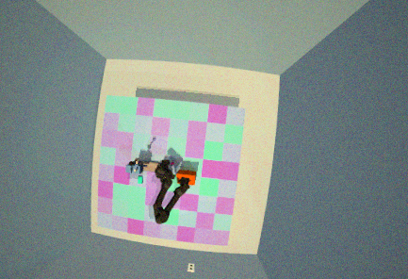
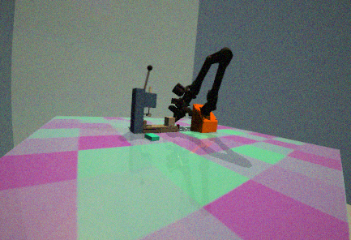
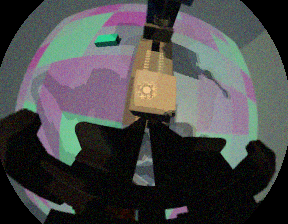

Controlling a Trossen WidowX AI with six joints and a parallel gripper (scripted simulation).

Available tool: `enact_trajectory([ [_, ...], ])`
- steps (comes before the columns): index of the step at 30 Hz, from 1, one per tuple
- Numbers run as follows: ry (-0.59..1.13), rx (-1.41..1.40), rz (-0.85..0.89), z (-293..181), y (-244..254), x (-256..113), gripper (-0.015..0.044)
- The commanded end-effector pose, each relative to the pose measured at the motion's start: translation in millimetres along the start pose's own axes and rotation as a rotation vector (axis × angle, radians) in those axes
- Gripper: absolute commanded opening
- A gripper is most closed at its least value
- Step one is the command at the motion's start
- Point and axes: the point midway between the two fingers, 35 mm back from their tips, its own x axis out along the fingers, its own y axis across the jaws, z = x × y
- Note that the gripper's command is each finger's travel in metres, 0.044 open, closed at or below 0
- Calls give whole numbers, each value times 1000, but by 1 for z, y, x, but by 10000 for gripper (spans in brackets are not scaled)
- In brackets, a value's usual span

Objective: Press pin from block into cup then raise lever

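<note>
Blue-grey walls [image 1: 33, 141] [image 2: 284, 61] rise around a counter [image 1: 127, 200] [image 2: 121, 170] [image 3: 90, 82] checkered in pink, mint and lilac. The hand [image 1: 162, 170] [image 2: 176, 119] [image 3: 147, 119] is closed with nothing gripped, its tips pointing down just beside the tan block [image 1: 154, 167] [image 2: 169, 121] [image 3: 153, 90]. The block rests on the near end of the press bed [image 2: 158, 129] [image 3: 141, 57], short of the punch [image 2: 148, 113]. Beyond it stands the blue press column [image 2: 137, 110], its lever [image 2: 147, 79] raised. A green slab [image 1: 140, 179] [image 2: 151, 137] [image 3: 107, 40] lies farther from the hand than the block, beside the press.
</note>
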Motion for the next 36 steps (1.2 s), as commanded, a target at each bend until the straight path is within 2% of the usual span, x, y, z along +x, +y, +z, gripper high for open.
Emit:
enact_trajectory([
  [1,-3,5,2,6,-1,4,30],
  [36,-178,5,0,46,-1,32,30],
])
